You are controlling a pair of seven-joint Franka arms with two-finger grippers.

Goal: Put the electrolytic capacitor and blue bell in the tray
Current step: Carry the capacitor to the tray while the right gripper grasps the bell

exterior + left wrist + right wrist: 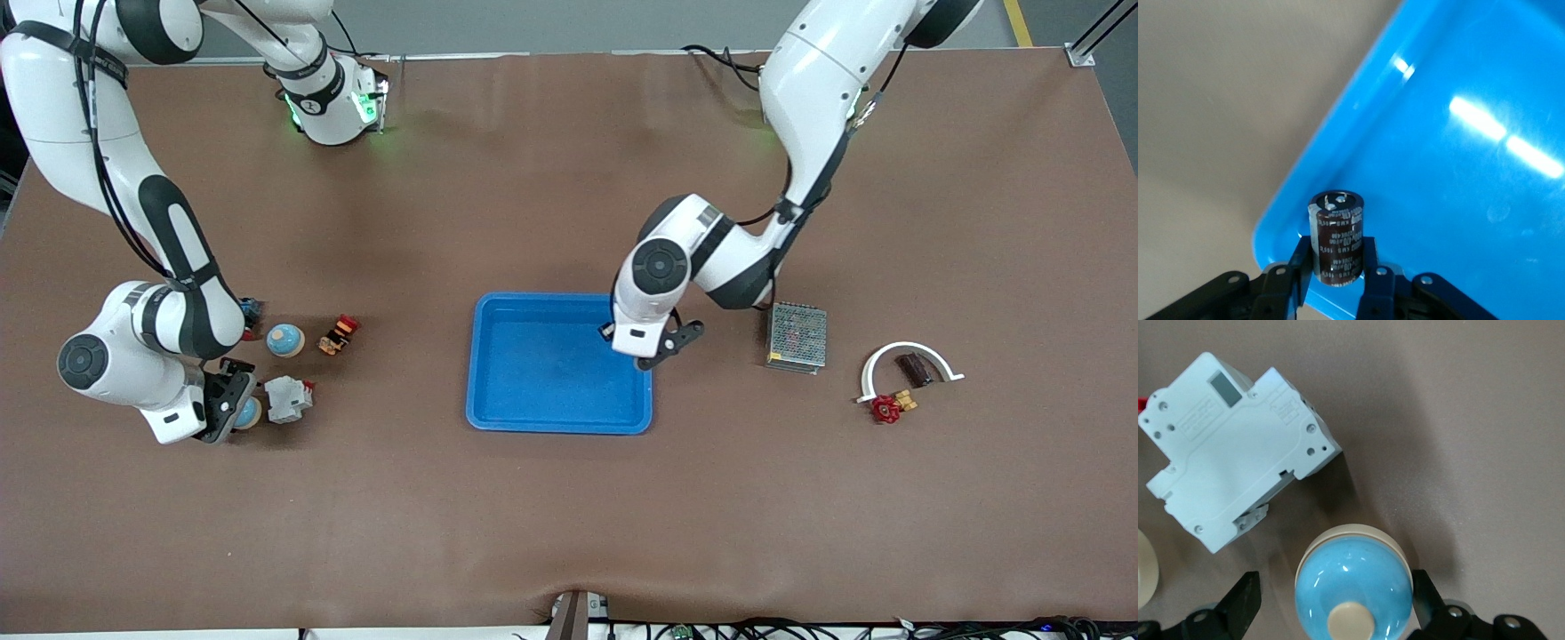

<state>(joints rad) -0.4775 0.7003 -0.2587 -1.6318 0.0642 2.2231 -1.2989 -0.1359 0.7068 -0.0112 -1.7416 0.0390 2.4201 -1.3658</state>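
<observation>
- While neither part lies in the tray (558, 363) yet, both arms are at work.
- Toward the right arm's end of the bench (569, 516), the right gripper (233, 411) sits low around a blue bell (1353, 588), its jaws apart on either side and not visibly pressing it; a white breaker (1231, 447) lies just beside, and a second bell (285, 340) nearby.
- Over the tray's corner toward the left arm's end, the left gripper (1338, 268) has its jaws clamped on the capacitor (1337, 237), held roughly level.
- Left to do: release the capacitor, then lift and carry the bell.
</observation>
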